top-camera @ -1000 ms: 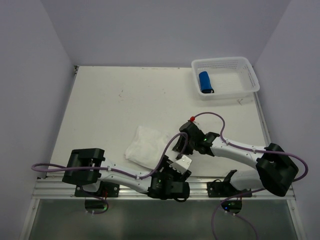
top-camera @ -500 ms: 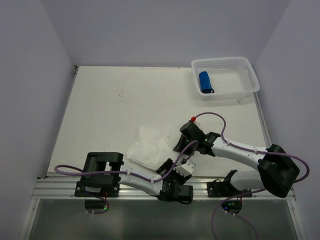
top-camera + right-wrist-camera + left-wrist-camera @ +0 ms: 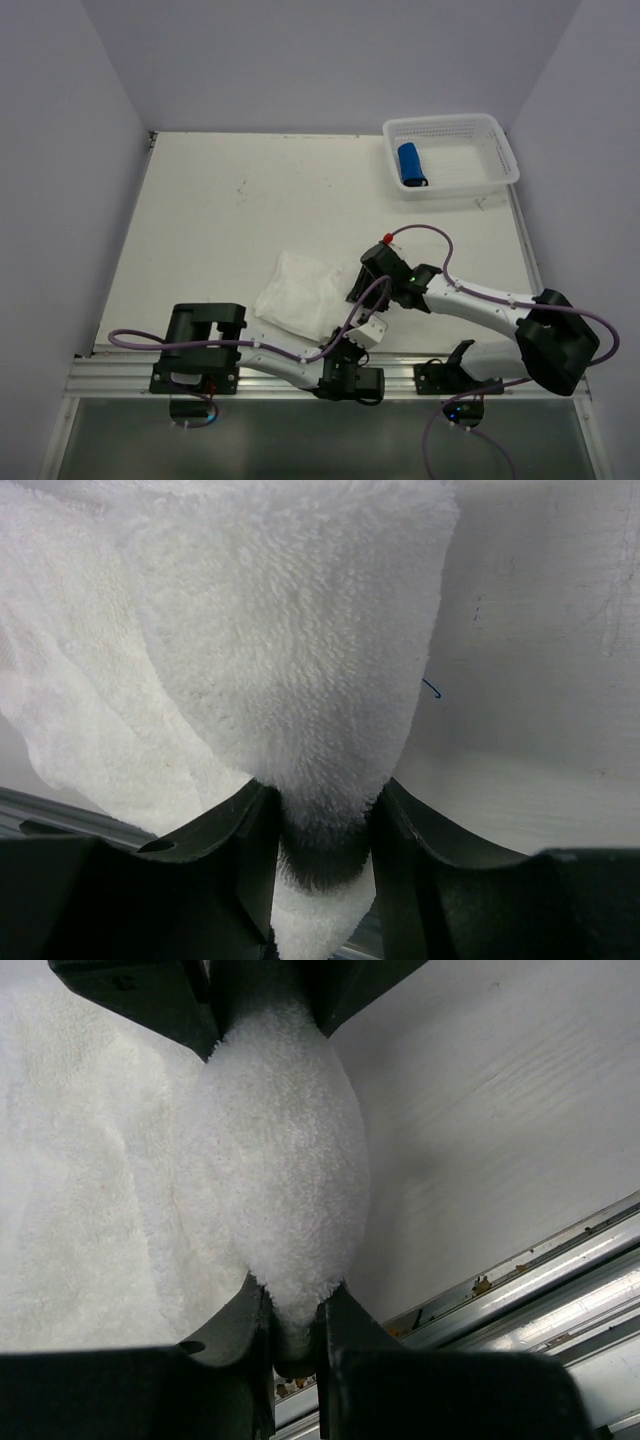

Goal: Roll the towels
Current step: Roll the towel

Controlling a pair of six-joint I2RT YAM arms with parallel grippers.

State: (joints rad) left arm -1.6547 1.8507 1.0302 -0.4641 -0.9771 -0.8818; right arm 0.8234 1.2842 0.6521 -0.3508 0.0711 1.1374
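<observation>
Well apart from the white perforated plastic basket (image 3: 470,160), on its near-left side and close to the arms' bases, the large white textured cloth towel (image 3: 295,295) lies crumpled and unrolled as both arms take hold of it. The left gripper (image 3: 352,335), which a second ago stood wide open and off the cloth, has swung in and closed almost fully. Its wrist view shows the fingers pinching a plump fold of the towel's edge, on the side nearest the basket. The right gripper (image 3: 358,290), just on the basket side of the left one, has a thick bunch of the same edge between its fingers, which are opening. Inside the basket, toward its left end, the small bright blue cloth towel (image 3: 410,163) sits as a tight roll, apparently finished. With two grips now on one edge, the white towel looks ready to be lifted and spread flat. Rolling it has not begun, so roughly half the job seems to remain.
</observation>
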